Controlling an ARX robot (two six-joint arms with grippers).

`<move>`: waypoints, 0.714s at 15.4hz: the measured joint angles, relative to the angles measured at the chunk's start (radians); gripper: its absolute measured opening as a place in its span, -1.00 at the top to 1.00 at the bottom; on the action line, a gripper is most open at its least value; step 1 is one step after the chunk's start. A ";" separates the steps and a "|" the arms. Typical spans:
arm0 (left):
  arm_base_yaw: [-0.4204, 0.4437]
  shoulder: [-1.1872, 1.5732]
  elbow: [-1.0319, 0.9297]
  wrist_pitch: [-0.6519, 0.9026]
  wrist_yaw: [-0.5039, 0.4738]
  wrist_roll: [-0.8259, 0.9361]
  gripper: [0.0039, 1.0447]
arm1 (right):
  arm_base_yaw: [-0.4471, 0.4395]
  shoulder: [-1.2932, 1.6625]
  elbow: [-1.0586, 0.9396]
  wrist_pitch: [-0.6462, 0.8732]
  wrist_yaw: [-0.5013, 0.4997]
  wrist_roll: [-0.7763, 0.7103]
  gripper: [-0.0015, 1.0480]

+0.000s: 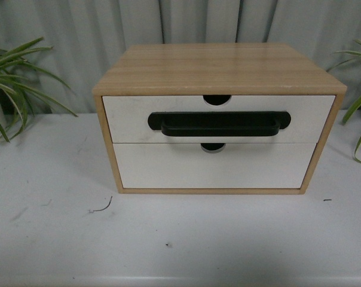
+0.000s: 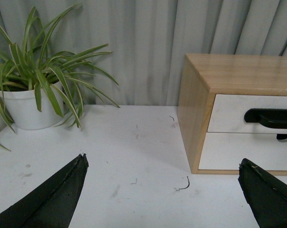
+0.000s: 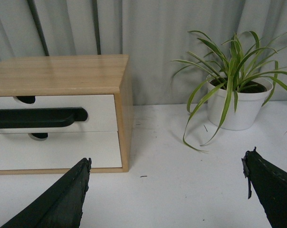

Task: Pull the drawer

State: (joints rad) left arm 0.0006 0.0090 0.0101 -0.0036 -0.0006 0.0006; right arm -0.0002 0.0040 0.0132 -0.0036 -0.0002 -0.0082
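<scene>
The left black claw (image 2: 162, 160) and right black claw (image 3: 168, 157) gape empty, short of the light-wood cabinet (image 1: 216, 66). Its white-fronted upper drawer (image 1: 127, 119) looks stiff and light, so grip its black bar handle (image 1: 219, 124) midway.

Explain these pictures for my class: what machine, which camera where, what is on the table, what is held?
A two-armed robot; each arm ends in a gripper. The front view is from its body camera: a wooden cabinet on a white table, its drawer with the black handle looking shut. The other views are from wrist cameras: the black wedges are the left gripper and right gripper, both open, holding nothing. A left plant and right plant flank the cabinet.
</scene>
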 joint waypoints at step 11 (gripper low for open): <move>0.000 0.000 0.000 0.000 0.000 0.000 -0.88 | 0.000 0.000 0.000 0.000 0.000 0.000 -0.88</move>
State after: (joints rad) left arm 0.0006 0.0090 0.0101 -0.0036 -0.0006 0.0006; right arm -0.0002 0.0040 0.0132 -0.0036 0.0002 -0.0082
